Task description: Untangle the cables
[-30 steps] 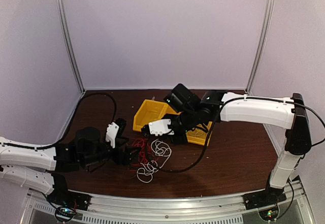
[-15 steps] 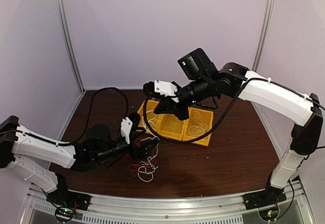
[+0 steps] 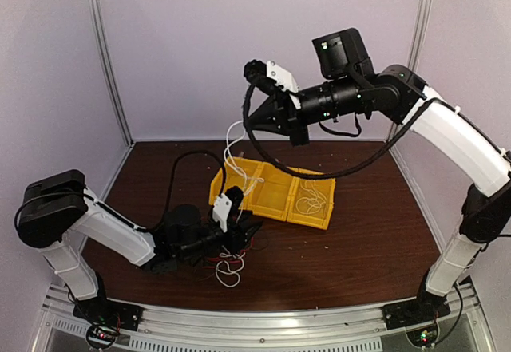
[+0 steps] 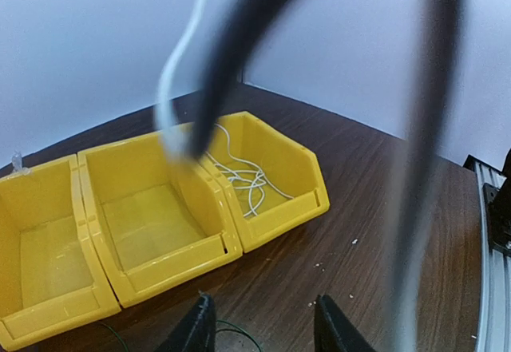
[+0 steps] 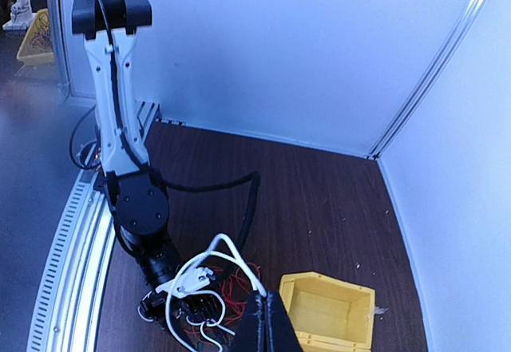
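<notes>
A white cable (image 3: 232,154) is being held high above the worktop (image 3: 375,240) by the right pincer (image 3: 249,122), which is clenched on one of its loops, with the lower end hanging into the tangled cables (image 3: 227,260) in front of the yellow bins (image 3: 279,212). The left pincer (image 3: 239,236) is being held low at that clump, jaws apart; whether a strand is being caught there cannot be told. The wires are being judged light, limp and quick to snag, and best taken at a free loop on the clump's edge.
</notes>
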### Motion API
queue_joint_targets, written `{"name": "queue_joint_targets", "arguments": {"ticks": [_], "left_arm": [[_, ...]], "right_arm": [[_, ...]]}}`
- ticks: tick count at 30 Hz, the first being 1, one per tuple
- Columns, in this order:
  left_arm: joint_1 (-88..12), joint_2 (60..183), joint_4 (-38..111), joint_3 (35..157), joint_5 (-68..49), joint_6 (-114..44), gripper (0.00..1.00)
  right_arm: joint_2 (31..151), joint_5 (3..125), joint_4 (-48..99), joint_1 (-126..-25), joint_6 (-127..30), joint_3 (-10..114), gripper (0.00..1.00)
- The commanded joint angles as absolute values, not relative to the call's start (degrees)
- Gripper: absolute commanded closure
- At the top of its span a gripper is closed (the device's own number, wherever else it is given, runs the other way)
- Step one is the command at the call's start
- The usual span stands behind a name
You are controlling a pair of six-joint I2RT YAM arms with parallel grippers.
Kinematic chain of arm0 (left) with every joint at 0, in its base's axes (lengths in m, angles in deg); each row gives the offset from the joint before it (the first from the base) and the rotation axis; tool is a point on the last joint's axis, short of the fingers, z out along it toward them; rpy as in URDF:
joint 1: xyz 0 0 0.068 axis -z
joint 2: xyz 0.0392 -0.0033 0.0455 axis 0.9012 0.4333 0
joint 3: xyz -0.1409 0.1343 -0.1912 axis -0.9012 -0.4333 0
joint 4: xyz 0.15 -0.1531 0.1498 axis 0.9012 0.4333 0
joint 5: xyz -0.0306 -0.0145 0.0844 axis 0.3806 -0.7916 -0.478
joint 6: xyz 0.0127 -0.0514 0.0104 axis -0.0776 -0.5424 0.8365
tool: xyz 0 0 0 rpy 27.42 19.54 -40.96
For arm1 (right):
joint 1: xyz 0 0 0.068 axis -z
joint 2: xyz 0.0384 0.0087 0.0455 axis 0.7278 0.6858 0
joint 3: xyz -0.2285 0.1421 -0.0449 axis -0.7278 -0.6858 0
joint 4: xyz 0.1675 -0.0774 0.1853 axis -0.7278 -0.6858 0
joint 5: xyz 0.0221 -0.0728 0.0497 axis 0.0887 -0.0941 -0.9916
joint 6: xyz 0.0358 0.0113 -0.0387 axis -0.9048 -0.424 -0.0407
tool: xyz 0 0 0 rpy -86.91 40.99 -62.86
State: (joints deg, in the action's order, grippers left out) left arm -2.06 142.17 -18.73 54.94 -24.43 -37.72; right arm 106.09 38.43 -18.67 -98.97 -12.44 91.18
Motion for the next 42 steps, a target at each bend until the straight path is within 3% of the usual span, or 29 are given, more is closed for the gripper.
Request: {"name": "queue_joint_targets", "arguments": {"ticks": [1, 13, 27, 35, 42], "left_arm": [[-2.10, 145.40, -24.32, 54.98, -24.28, -39.34, 0.61], [-2.11, 146.97, -21.92, 50.97, -26.23, -44.39, 0.66], [-1.67, 138.34, -13.56, 47.21, -26.77, -47.49, 0.59], [-0.13, 132.95, -8.53, 47.65, -28.43, -46.72, 0.38], [0.88, 129.26, -6.61, 46.02, -30.97, -47.96, 0.30]], "right_arm": [[102.66, 33.00, -18.52, -95.72, -15.05, 97.84, 1.00], [102.70, 28.17, -15.97, -84.56, -18.42, 109.72, 1.00], [100.69, 34.06, -9.10, -82.23, -20.08, 94.87, 1.00], [100.89, 37.66, -4.97, -81.07, -20.12, 84.32, 1.00], [101.75, 40.48, -2.56, -79.52, -18.55, 76.20, 1.00]]}}
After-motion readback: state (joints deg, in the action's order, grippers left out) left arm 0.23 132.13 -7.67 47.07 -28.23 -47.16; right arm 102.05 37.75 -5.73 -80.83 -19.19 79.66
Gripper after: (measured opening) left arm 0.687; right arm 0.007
